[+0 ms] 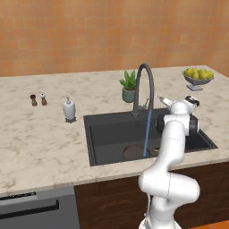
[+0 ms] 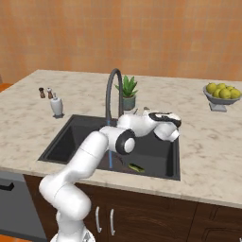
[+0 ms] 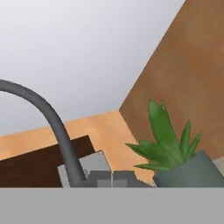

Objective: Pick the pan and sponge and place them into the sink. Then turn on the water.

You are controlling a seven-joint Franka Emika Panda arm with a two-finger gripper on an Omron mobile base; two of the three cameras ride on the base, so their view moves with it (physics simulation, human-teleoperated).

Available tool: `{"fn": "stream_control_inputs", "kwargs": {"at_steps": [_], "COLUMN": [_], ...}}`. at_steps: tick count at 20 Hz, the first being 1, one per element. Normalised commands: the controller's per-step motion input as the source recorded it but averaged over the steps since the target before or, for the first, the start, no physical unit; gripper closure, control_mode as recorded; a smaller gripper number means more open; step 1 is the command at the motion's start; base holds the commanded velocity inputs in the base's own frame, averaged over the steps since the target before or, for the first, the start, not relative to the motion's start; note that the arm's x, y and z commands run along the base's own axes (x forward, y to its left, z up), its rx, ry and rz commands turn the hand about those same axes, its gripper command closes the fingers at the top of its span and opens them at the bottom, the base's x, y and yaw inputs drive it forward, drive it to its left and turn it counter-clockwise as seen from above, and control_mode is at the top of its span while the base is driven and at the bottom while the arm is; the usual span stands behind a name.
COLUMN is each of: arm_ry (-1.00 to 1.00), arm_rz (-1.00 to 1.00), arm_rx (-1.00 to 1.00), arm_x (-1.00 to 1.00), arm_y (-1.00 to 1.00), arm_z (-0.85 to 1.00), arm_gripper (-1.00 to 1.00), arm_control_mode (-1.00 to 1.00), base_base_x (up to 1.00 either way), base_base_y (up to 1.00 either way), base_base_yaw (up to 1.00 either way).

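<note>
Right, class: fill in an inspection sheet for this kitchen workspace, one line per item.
Surface: beige marble counter, black sink set in it.
Job's things: pan on the sink floor; sponge in the sink; water streaming from the tap.
Clutter: potted plant, fruit bowl, soap dispenser, two shakers.
Grippers: gripper shut, beside the tap's base, holding nothing visible.
Cables: nothing seen.
Surroundings: orange wall, dark wood cabinets.
</note>
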Motion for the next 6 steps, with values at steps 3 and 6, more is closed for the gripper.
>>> {"fn": "stream_control_inputs", "kwargs": {"at_steps": [3,6], "arm_ry": [-0.07,-0.06], "arm_rz": [-0.16,-0.13], "arm_rx": [0.17,0.16], "arm_x": [-1.00,-1.00], "arm_y": [-0.38,-0.20], "arm_z": [0.63,0.67], "arm_gripper": [1.00,1.00], "arm_control_mode": [-1.00,-1.00], "base_base_x": [0.00,0.00], "base_base_y": [0.00,0.00], "base_base_yaw": [0.00,0.00]}}
